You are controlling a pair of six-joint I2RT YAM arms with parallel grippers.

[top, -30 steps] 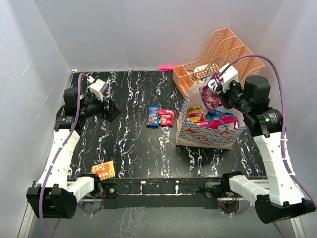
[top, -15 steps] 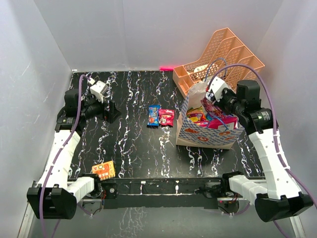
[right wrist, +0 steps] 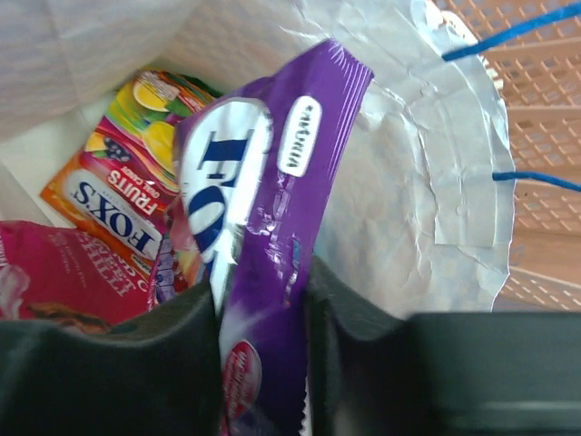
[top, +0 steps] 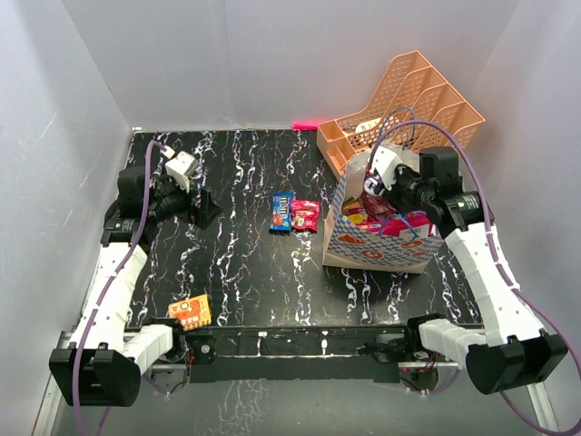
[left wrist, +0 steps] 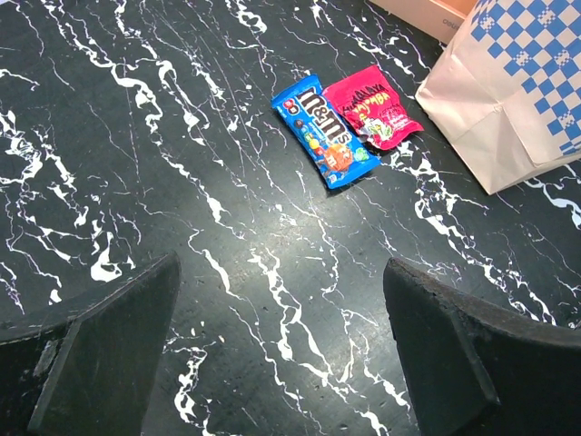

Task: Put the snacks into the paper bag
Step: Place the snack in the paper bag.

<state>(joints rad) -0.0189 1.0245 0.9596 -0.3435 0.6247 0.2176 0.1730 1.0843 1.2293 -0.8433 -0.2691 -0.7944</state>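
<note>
— What's around the paper bag (top: 377, 247)?
— An organizer (top: 408, 95) just behind it; a blue packet (left wrist: 324, 130) and a red packet (left wrist: 374, 118) lie to its left.
— Grippers?
— The right gripper (right wrist: 261, 300) pinches a purple packet (right wrist: 263, 182) inside the bag, partly covering others. The left gripper (left wrist: 280, 272) gapes wide, empty.

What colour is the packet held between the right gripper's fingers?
Purple with white lettering. The packet shows best in the right wrist view.
</note>
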